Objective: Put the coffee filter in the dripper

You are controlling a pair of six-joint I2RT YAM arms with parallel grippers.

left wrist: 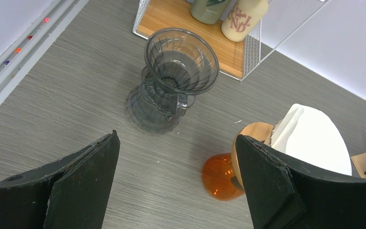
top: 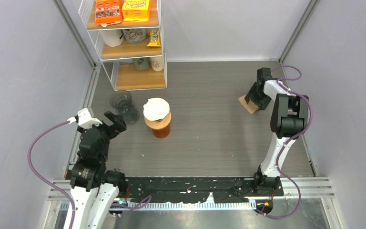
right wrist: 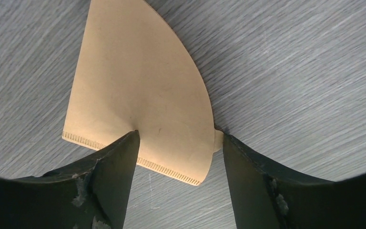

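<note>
A brown paper coffee filter lies flat on the table at the far right. In the right wrist view the filter fills the upper middle. My right gripper is down over it, open, its gripper straddling the filter's near corner: one fingertip rests over the paper, the other at its edge. A grey see-through dripper stands left of centre, its cone open upward. My left gripper hovers near it, open and empty.
An orange glass vessel with a wooden collar and a white filter on top stands right of the dripper; it also shows in the left wrist view. A wire shelf with boxes and bottles stands at the back left.
</note>
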